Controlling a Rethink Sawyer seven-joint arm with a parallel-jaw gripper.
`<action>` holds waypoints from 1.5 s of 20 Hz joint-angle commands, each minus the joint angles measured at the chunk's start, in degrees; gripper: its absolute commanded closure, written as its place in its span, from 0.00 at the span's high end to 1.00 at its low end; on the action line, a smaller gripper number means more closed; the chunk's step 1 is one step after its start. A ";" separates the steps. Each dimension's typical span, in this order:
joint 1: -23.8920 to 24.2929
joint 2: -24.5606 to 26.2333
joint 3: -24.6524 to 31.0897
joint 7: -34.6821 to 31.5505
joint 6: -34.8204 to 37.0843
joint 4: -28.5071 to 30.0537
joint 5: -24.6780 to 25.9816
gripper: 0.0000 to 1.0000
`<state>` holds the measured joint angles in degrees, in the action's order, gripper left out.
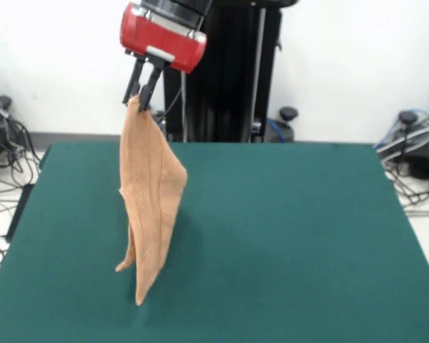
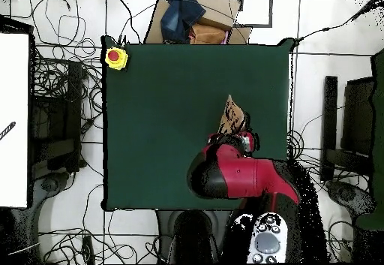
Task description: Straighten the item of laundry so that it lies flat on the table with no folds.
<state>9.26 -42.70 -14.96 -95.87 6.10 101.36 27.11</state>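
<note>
Item 1, towel (image 1: pixel 151 200): light orange-tan terry cloth. I see it hanging in long vertical folds from one pinched top corner, widest about a third of the way down and narrowing to two pointed ends below. In the front view those lower ends appear to reach the worktop (image 1: pixel 286 243) near its left front area; I cannot tell whether they touch or hang just clear. From overhead only a small peak of the towel (image 2: pixel 233 114) shows, just beyond the arm's head, towards the right half of the green surface.

Item 2, tool (image 1: pixel 144 93): two dark fingers (image 1: pixel 152 84) below the red arm head (image 1: pixel 163 34), clenched on the towel's top corner and holding it well above the surface.

Item 3, worktop (image 2: pixel 165 127): dark green, felt-like, rectangular, far wider than the hanging cloth.

Item 4, surroundings: I note a yellow box with a red button (image 2: pixel 115 56) at one corner of the worktop in the overhead view, a cardboard box with dark blue cloth (image 2: pixel 196 18) beyond the far edge, and loose cables (image 1: pixel 1 143) on the floor at the sides.
</note>
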 commanded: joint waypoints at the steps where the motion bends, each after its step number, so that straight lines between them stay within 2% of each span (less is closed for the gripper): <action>1: -8.91 10.41 -10.61 -17.06 -5.31 1.01 -4.76 0.00; 8: -20.54 12.73 -18.26 -21.01 -3.70 3.11 -13.79 0.00; 18: -28.39 11.72 -22.72 -19.18 0.84 6.31 -21.58 0.00; 24: -32.98 14.91 -24.99 -20.72 -1.36 8.39 -26.60 0.00; 30: -37.28 23.03 -27.48 -24.10 -6.69 9.92 -34.16 0.00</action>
<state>-24.54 -28.73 -41.07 -97.35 3.86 104.97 1.72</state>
